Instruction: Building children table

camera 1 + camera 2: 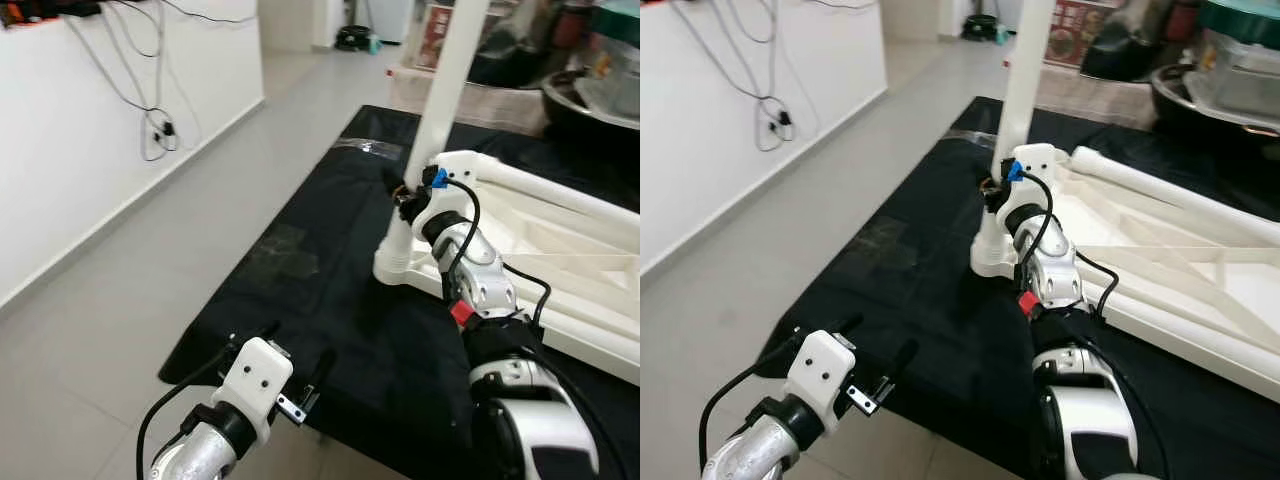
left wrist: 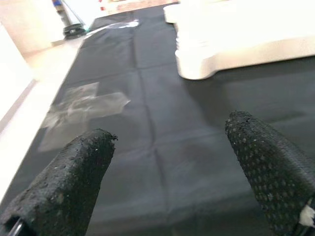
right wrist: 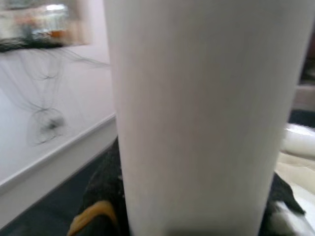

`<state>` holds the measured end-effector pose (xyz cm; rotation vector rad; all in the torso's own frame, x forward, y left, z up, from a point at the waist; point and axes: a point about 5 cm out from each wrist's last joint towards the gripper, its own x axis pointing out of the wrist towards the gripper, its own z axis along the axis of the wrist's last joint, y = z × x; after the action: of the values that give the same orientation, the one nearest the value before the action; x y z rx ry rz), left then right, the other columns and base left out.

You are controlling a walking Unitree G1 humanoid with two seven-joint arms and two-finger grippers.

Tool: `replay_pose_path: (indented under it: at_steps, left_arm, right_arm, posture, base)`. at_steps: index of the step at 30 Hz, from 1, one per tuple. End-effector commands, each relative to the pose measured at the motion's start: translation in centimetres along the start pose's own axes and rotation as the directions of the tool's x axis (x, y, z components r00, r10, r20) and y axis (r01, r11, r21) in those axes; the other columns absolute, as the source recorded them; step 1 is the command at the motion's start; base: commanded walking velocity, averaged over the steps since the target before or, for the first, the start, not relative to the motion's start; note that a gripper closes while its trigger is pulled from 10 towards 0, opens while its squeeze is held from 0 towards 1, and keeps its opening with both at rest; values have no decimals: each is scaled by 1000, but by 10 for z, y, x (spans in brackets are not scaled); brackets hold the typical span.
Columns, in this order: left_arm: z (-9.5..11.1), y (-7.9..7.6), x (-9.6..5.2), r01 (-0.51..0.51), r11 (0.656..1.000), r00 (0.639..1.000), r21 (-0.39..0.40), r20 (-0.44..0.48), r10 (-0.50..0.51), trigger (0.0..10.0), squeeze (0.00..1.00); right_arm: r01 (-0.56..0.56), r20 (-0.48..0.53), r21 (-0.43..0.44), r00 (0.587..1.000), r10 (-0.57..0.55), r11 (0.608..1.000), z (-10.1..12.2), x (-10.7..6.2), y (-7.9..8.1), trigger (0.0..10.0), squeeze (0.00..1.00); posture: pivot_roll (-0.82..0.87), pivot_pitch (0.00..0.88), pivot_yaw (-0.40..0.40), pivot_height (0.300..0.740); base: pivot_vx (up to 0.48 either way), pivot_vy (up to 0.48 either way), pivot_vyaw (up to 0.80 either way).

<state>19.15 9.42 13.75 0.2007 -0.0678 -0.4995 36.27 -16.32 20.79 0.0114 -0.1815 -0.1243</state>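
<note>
Step in hand: leg fitting. Right gripper (image 1: 412,203) clenched round upright white leg (image 1: 452,75) at corner socket (image 1: 398,262) of upturned tabletop (image 1: 560,250) (black cloth beneath). Left gripper (image 2: 167,162) released, idle near. Next: seat leg, likely by twisting.

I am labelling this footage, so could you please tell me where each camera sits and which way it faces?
Left eye view: on the head, looking forward and down at the black mat and upturned white tabletop; both arms show.
Right eye view: same head, same scene, shifted slightly.
Left wrist view: along the open left gripper over the mat, toward the tabletop's corner.
Right wrist view: pressed against the upright white table leg that the right gripper clasps.
Shared: the head views and the right wrist view show that leg.
</note>
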Motion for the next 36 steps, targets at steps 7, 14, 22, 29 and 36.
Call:
replay_pose_path:
  at_steps: [7, 14, 22, 29, 36]
  left_arm:
    - [-4, -4, 0, 9, 1000, 1000, -11, -18, -9, 10000, 0]
    - [-5, -3, 0, 0, 1000, 1000, -15, -22, 0, 10000, 0]
    - [-6, -2, 1, -4, 1000, 1000, -14, -19, 4, 10000, 0]
    - [-5, -1, 1, -6, 1000, 1000, -8, -18, 5, 10000, 0]
    - [-4, 0, 1, -8, 1000, 1000, -5, -17, 8, 10000, 0]
  right_arm:
    - [232, -63, 12, 971, -231, 973, -2, -14, -6, 0, 0]
    - [-30, 136, 40, 990, 24, 999, 19, 3, 1, 10000, 0]
    - [-528, 61, 158, 849, 525, 834, 12, 10, -5, 10000, 0]
    - [-825, -34, 217, 528, 849, 522, 1, 2, -13, 10000, 0]
    - [-901, -9, 220, 381, 925, 373, 7, 10, 9, 2353, 0]
  posture:
    - [136, 70, -49, 740]
    - [131, 76, -51, 740]
    - [133, 77, -52, 740]
    - [141, 75, -55, 740]
    - [153, 77, -53, 740]
  base:
    - [0, 0, 0]
    - [0, 0, 0]
    - [0, 0, 0]
    - [0, 0, 0]
    - [0, 0, 0]
